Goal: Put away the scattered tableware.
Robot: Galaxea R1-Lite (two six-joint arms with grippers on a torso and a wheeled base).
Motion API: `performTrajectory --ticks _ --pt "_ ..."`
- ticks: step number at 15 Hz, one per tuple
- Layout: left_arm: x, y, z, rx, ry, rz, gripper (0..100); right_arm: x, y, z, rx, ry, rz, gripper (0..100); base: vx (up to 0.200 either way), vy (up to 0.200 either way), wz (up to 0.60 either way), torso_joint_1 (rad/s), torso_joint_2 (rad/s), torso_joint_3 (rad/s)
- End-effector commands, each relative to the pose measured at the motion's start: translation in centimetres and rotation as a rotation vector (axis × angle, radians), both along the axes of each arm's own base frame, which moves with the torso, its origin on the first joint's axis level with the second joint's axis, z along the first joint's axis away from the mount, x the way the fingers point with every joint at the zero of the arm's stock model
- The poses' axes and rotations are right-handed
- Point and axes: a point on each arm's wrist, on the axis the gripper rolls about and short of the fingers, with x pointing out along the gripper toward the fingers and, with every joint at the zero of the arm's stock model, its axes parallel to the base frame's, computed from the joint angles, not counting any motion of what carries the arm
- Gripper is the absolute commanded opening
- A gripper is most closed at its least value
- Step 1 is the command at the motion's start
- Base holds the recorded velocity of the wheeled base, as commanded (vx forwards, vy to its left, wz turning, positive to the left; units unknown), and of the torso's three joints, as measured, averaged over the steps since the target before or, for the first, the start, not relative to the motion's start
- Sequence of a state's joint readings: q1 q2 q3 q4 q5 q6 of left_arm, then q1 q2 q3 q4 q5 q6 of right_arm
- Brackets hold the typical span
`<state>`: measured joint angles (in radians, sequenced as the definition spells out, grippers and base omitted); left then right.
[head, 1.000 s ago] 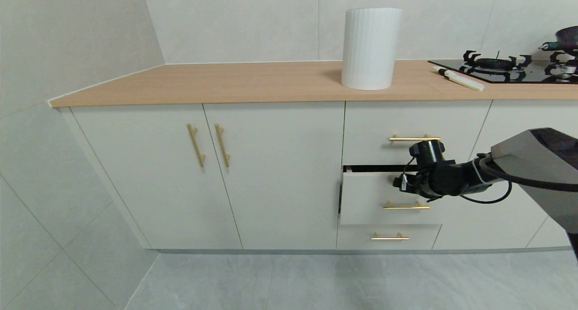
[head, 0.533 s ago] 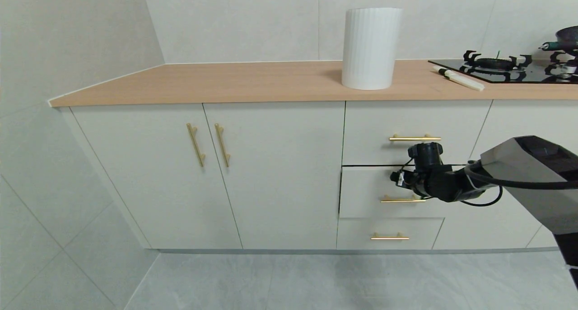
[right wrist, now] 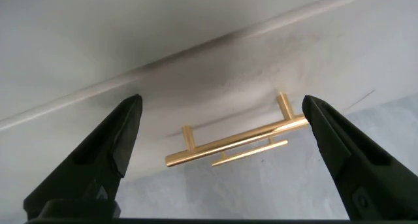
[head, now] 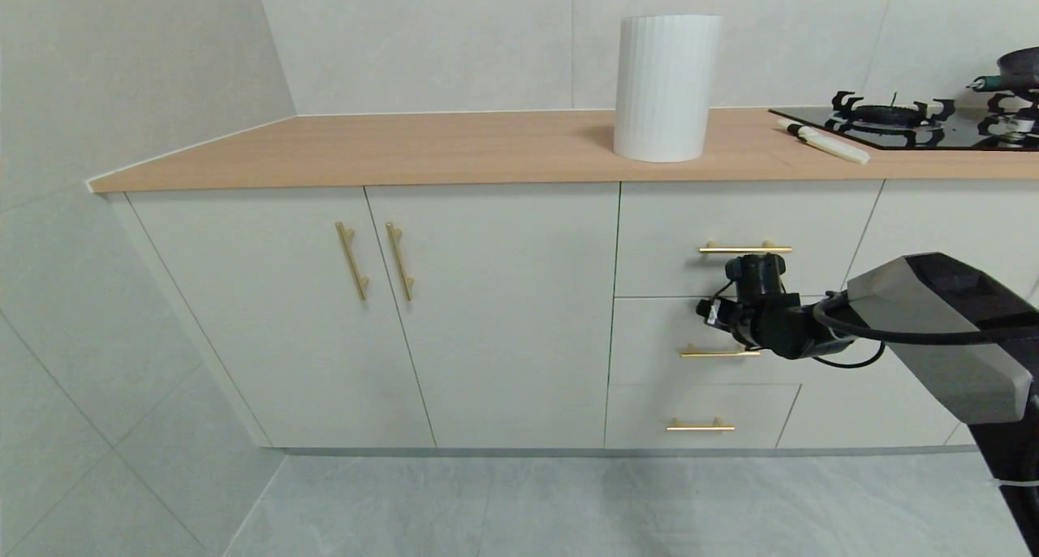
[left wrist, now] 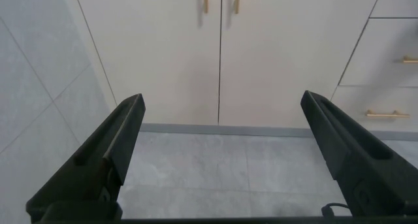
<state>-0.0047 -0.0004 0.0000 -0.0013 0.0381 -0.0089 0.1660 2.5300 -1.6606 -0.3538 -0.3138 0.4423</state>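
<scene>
The one piece of tableware you can see, a long pale utensil [head: 824, 141], lies on the table [head: 406, 147] with one end at the edge of the hob [head: 909, 131], well apart from both arms. Near it stands a tall ribbed white canister [head: 666, 86]; from this angle you cannot tell what it holds, if anything. Below, the top drawer [head: 657, 232], middle drawer [head: 649, 338] and bottom drawer [head: 641, 415] all sit flush with the cabinet face, so their contents are hidden. Your right tool [head: 713, 317] is close up to the middle drawer front, just above its brass handle [right wrist: 235, 140]. Its fingers are spread with nothing held, and the handle lies beyond the tips. Your left tool [left wrist: 222, 100] hangs released and empty, pointing roughly level at the cabinet doors [left wrist: 163, 48]. I judge this to be the end of the drawer-shutting step. Next you need to draw the right arm straight back so the fingers clear the handle. Then deal with the utensil, which will want either the canister or an opened drawer.
</scene>
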Motion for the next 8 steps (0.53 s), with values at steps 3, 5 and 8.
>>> performTrajectory --ticks 3,5,8 --pt "0.0 0.0 0.0 0.000 0.000 0.000 100 1.0 -0.5 -0.4 0.005 -0.034 -0.037 100 0.000 0.000 0.00 0.000 0.00 0.000" --pt "0.0 0.0 0.0 0.000 0.000 0.000 100 0.9 -0.6 -0.3 0.003 -0.033 -0.040 100 0.000 0.000 0.00 0.000 0.00 0.000" --pt "0.0 0.0 0.0 0.000 0.000 0.000 100 -0.9 -0.7 1.7 -0.009 -0.018 -0.053 100 0.000 0.000 0.00 0.000 0.00 0.000"
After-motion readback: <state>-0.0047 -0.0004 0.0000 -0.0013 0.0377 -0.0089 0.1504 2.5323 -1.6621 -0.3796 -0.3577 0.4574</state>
